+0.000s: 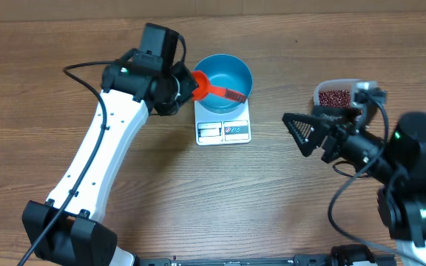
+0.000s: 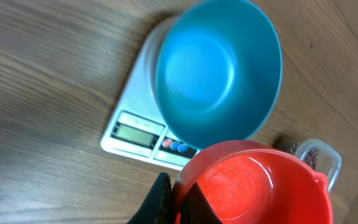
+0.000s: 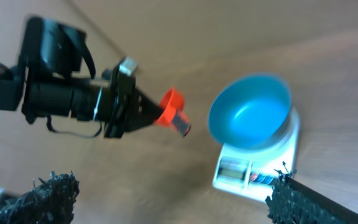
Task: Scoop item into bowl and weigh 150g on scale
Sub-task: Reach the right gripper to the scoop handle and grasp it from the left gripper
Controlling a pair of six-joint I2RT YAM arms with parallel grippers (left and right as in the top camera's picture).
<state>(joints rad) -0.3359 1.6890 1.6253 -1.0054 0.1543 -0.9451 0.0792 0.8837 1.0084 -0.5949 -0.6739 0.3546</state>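
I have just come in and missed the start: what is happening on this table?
The left claw is shut on a red scoop, holding it at the rim of the blue bowl, which sits on the white scale and looks empty. The right claw hangs open near the clear container of beans.

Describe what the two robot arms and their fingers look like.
The left arm has a long white link, black joints and a black cable. The right arm is mostly black with green lights; its fingers are black, triangular and textured.

Bright even light, soft shadows; the bowl (image 3: 250,112) blurs in the right wrist view.
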